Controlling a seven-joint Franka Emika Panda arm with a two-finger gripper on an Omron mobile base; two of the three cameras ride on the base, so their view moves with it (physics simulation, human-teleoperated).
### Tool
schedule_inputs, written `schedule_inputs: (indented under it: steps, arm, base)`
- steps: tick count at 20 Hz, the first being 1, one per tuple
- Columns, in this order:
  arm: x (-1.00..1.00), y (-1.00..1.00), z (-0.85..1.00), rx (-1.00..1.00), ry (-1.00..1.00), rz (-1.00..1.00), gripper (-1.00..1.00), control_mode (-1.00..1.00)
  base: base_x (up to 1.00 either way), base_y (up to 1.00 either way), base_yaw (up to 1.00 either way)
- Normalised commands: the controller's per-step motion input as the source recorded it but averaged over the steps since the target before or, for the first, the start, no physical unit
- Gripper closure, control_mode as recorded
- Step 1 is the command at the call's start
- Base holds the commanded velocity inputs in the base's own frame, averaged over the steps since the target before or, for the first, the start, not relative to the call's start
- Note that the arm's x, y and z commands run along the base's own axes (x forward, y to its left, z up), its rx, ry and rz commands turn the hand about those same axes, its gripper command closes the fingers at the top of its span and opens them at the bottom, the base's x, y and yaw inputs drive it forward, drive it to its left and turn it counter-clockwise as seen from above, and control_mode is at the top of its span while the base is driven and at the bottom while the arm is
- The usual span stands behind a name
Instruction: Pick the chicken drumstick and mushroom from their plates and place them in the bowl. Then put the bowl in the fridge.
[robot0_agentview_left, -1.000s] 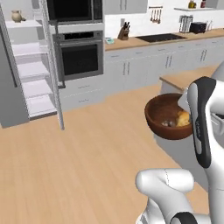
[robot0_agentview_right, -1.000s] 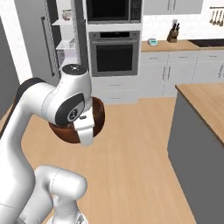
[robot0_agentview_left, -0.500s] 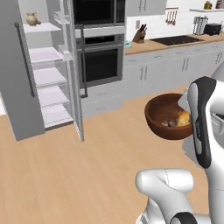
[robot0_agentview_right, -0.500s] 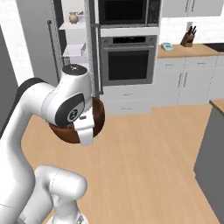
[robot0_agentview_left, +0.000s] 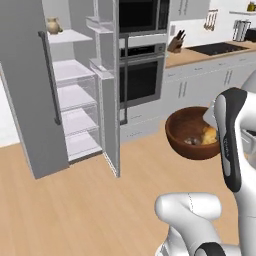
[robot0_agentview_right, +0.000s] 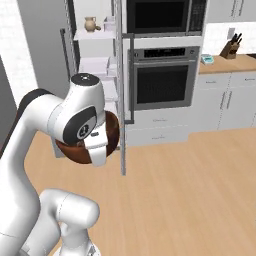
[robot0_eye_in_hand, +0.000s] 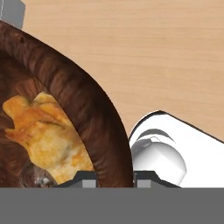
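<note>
We see a wood floor (robot0_agentview_left: 75, 200), with the fridge (robot0_agentview_left: 75, 100) standing open ahead of the jaws beside a wall oven (robot0_agentview_left: 142, 80). Jaws (robot0_eye_in_hand: 114, 177) clenched on the rim of the bowl (robot0_agentview_left: 192, 132), one finger inside and one outside. The drumstick (robot0_eye_in_hand: 48, 135) and mushroom (robot0_agentview_left: 190, 141) lie in the bowl, inward of the jaws. Since the earlier frame the base has turned, so the fridge fills more of the base views; grip unchanged.
</note>
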Motion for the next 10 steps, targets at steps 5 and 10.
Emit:
schedule_inputs:
  steps: [5, 10]
  arm:
    - [0.0, 0.0, 0.0, 0.0, 0.0, 0.0, 1.0, 1.0]
    - [0.0, 0.0, 0.0, 0.0, 0.0, 0.0, 1.0, 1.0]
  base:
    - [1.0, 1.0, -0.19]
    - [1.0, 1.0, -0.2]
